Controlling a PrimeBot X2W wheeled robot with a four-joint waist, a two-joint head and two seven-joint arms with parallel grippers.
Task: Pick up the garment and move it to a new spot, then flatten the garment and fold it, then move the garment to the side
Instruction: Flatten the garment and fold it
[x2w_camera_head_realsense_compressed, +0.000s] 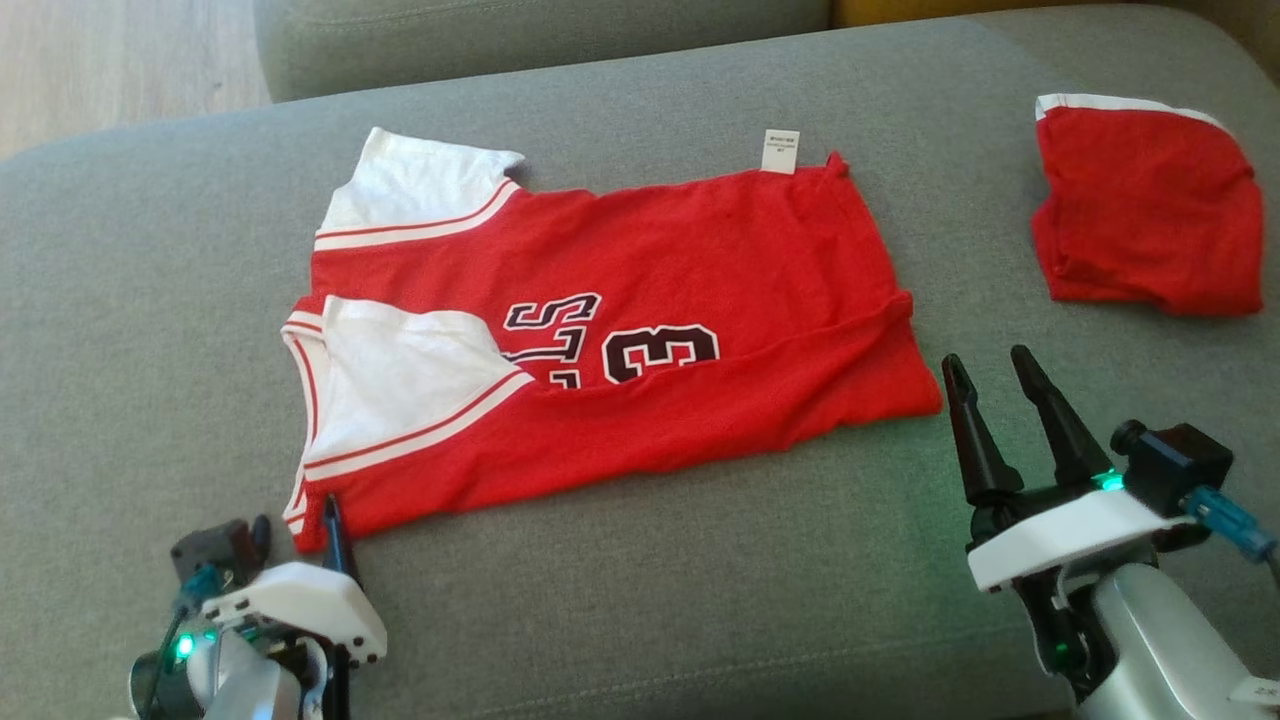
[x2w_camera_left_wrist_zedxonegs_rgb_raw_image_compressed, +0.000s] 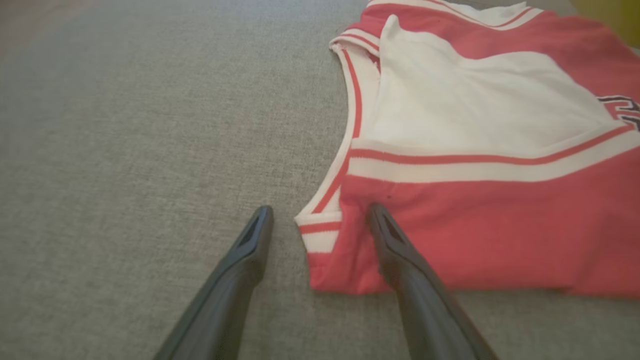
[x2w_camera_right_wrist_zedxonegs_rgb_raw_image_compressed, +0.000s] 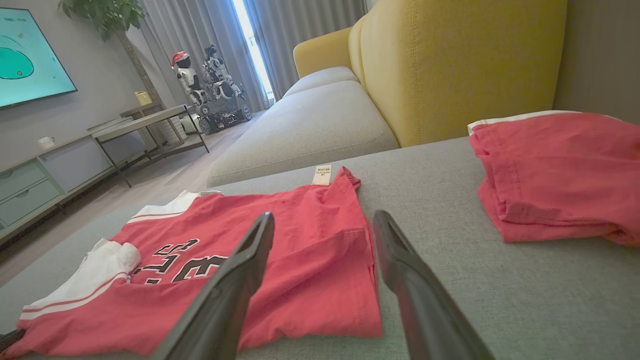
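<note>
red jersey (x2w_camera_head_realsense_compressed: 650, 330) with white sleeves and black lettering lies flat mid grey cushion (x2w_camera_head_realsense_compressed: 700, 580), near side folded over; left gripper (x2w_camera_head_realsense_compressed: 297, 525) spread wide astride its near left corner, right gripper (x2w_camera_head_realsense_compressed: 988, 362) wide open just off its right end, both empty

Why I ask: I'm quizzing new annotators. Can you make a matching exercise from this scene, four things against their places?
Things:
1. red basketball jersey with white sleeves
2. folded red fabric garment with a white edge
3. small white rectangular label
4. left tool

Places:
A. pokes out from the jersey's far edge
B. open, at the jersey's near left corner
C. spread across the middle of the grey fabric sofa cushion
D. far right of the cushion, apart from the jersey

Pairs: 1-C, 2-D, 3-A, 4-B.
</note>
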